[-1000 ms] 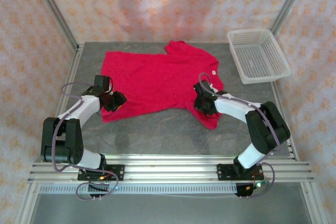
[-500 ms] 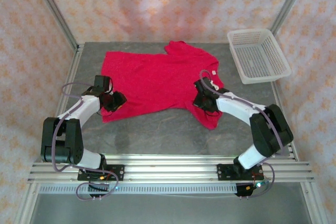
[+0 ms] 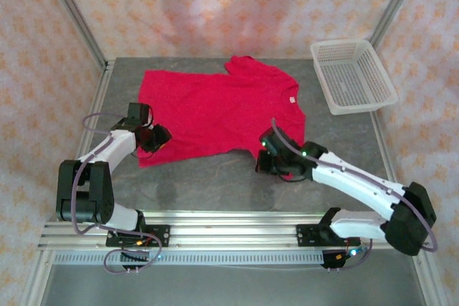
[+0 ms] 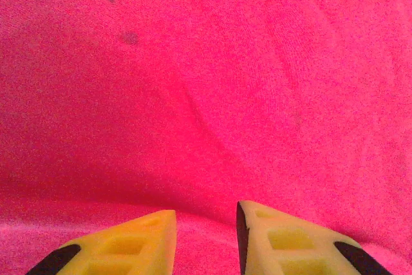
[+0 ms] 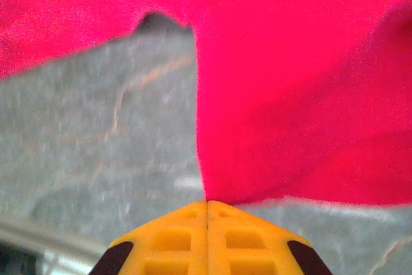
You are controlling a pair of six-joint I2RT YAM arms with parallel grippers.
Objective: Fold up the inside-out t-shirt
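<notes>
The bright red inside-out t-shirt (image 3: 215, 109) lies spread on the grey table, its small pale tag (image 3: 292, 99) near the right edge. My left gripper (image 3: 158, 138) sits at the shirt's near-left corner. In the left wrist view it (image 4: 206, 227) is open, its yellow fingers (image 4: 141, 239) apart just above the red cloth (image 4: 206, 82). My right gripper (image 3: 267, 157) is at the shirt's near-right part. Seen from the right wrist, it (image 5: 207, 205) is shut on a pinch of red cloth (image 5: 296, 114), which hangs lifted above the table.
A white plastic basket (image 3: 351, 75) stands at the back right of the table. Bare grey tabletop (image 3: 215, 180) runs between the shirt's near edge and the aluminium rail (image 3: 229, 231) at the front. Patterned walls close in both sides.
My right arm has drawn back toward the near edge, its elbow swinging out right, and the near-right sleeve has gone with it, off its spot on the table. The left arm has not moved.
</notes>
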